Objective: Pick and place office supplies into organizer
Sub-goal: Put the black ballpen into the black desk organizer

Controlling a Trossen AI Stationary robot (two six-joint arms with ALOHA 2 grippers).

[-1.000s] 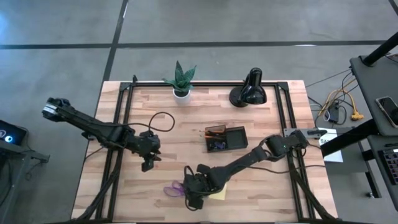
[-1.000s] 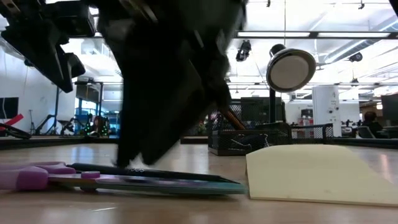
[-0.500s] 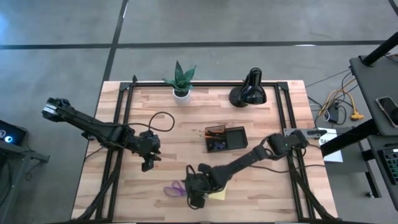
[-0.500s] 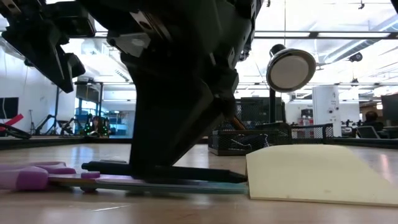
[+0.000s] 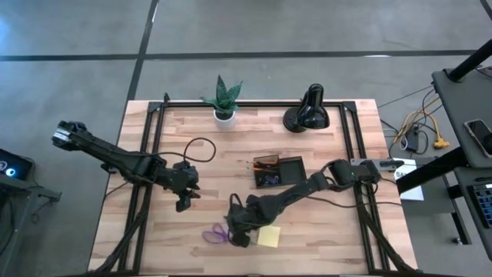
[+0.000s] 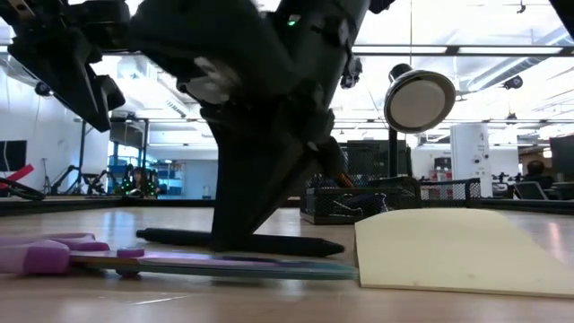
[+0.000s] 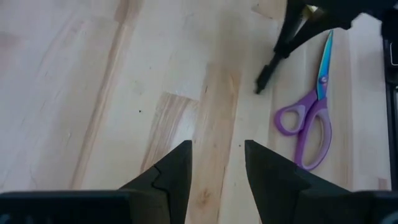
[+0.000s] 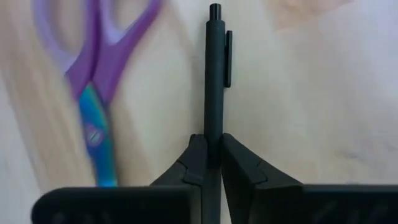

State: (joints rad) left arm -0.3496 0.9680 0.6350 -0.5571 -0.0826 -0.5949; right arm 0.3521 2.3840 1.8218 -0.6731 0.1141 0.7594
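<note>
Near the bench's front edge, the right tool has just clamped shut on the slim black pen (purple-handled scissors alongside), ready for lifting toward the dark translucent organizer.

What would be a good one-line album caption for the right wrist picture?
The right tool shut on a black pen, with purple-handled scissors lying alongside on the wooden table.

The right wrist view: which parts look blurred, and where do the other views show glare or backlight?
Right wrist view: purple-handled scissors are smeared, while the black pen between the right gripper fingers stays sharp. Low view: bright ceiling lights leave the arm a dark silhouette. High view: even light, no glare.
</note>
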